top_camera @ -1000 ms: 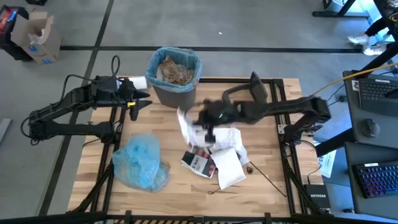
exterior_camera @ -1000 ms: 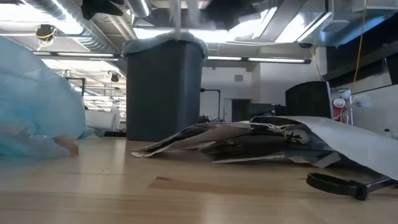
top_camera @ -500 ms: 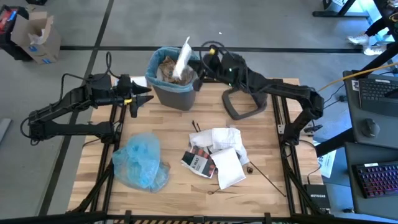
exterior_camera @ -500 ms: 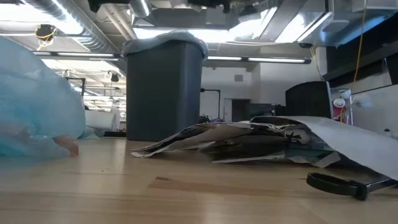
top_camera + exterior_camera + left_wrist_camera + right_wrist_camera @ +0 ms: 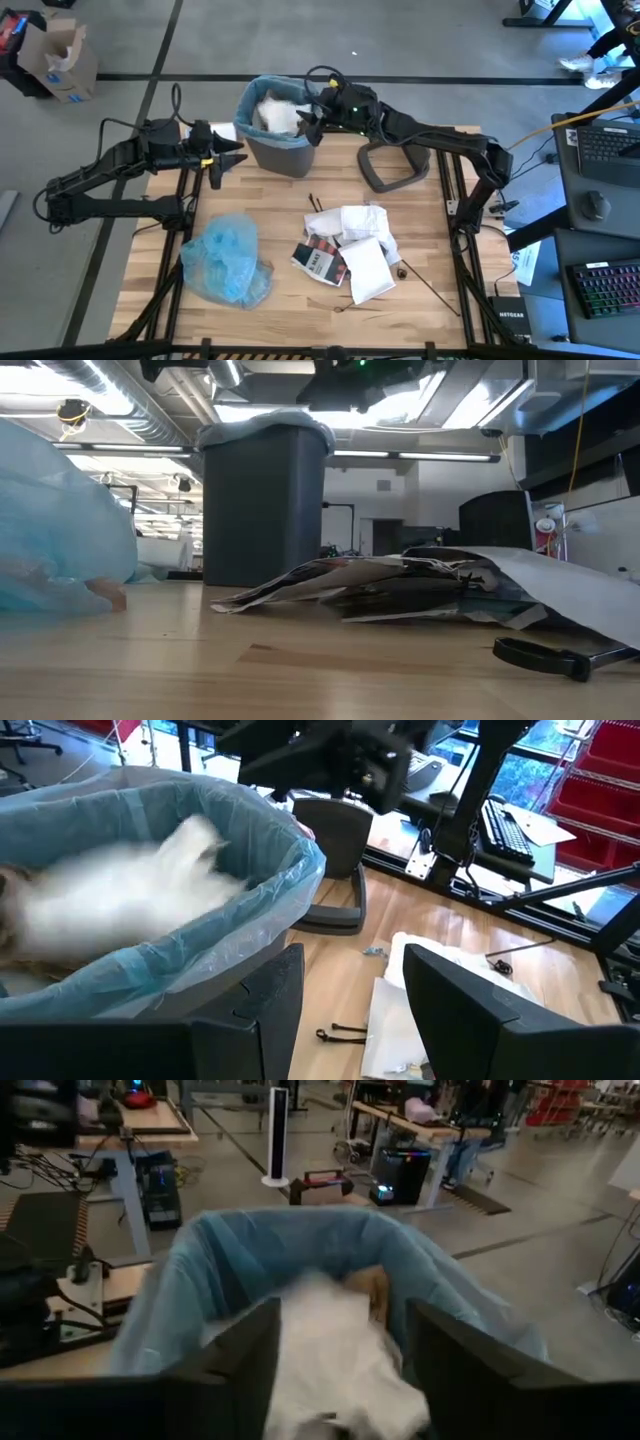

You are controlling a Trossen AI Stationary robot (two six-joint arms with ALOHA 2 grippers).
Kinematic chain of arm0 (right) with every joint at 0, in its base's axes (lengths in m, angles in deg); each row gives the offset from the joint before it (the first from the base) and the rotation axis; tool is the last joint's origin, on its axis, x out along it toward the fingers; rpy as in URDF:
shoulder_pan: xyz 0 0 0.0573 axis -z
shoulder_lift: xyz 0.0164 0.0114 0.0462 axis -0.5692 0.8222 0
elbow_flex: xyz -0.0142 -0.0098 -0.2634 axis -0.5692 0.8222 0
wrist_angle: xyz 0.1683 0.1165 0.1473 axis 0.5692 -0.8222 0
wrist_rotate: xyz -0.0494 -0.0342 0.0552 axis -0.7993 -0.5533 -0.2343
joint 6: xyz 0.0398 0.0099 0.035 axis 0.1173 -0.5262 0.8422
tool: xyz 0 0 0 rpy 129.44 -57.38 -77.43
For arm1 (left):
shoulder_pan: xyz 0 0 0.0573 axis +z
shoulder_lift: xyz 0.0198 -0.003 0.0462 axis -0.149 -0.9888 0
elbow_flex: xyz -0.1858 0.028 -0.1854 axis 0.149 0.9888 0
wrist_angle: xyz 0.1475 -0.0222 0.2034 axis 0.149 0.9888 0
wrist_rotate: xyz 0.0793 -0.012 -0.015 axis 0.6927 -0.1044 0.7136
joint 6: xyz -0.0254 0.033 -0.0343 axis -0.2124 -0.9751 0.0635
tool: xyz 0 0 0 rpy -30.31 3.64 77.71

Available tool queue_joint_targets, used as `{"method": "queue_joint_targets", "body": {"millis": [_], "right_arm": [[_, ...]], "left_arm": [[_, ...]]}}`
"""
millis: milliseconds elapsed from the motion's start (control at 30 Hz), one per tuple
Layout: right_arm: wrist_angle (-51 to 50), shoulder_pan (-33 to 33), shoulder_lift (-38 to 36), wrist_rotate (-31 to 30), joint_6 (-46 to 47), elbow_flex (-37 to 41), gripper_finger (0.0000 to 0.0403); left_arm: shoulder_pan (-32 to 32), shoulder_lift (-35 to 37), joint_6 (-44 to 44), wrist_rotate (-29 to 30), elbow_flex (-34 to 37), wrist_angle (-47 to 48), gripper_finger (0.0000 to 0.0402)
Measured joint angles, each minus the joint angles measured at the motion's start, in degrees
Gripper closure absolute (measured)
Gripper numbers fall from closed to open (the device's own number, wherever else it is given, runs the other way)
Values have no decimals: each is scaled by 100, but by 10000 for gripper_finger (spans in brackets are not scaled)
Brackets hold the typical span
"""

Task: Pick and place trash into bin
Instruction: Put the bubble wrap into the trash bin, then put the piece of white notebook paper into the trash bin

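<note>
The dark grey bin (image 5: 281,125) with its blue liner stands at the table's far edge. A white piece of trash (image 5: 335,1355) shows blurred inside the liner, over brown paper. My right gripper (image 5: 306,120) hangs open over the bin's right rim, its fingers either side of the white piece but above it. My left gripper (image 5: 232,160) waits open just left of the bin. More trash (image 5: 347,250), white mailers and a red-black-white packet, lies flat on the table's middle.
A crumpled light blue bag (image 5: 228,262) lies near the table's left front. The grey lid (image 5: 392,165) rests right of the bin. Thin dark sticks (image 5: 316,204) lie by the pile, and another (image 5: 430,286) at the front right. A cardboard box (image 5: 62,58) stands on the floor.
My right gripper has risen from the pile at mid-table and swung toward the far edge, carrying a white piece to the bin. Over the bin it has opened, and the white piece has dropped into the liner.
</note>
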Motion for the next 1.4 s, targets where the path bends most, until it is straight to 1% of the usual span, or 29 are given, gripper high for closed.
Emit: {"method": "queue_joint_targets", "body": {"millis": [67,133,267,367,500,600,700,800,900,967,1100,1267,1400], "right_arm": [[-105,-2,-157,15,-25,0,169],[-353,-62,-366,160,-23,-1,151],[-1171,-327,-778,417,28,-11,135],[-2021,-650,-936,668,33,-13,138],[-3164,-1156,-888,683,99,73,151],[-3491,-1501,-763,660,242,448,163],[-3526,-1776,-682,641,346,1062,177],[-3585,-1910,-689,443,682,1565,191],[-3948,-1915,-693,414,1048,1867,204],[-4076,-1908,-707,504,1150,2030,210],[-4074,-1841,-704,539,1028,2402,214],[-4054,-1304,-704,1166,733,2670,215],[-3650,-743,-704,1751,313,2861,215]], "left_arm": [[0,-4,0,2,0,23,235],[0,-3,2,1,0,39,235],[0,-2,52,2,0,221,235],[0,-5,48,1,0,292,235],[0,-9,48,2,0,277,235],[0,-9,46,2,0,276,235],[0,-11,46,2,0,277,235],[0,-9,43,1,0,278,235],[0,-9,44,0,0,281,235],[0,-9,43,1,0,282,235],[0,-9,4,0,0,283,235],[0,-11,4,0,0,291,235],[0,-11,4,0,0,414,235]]}}
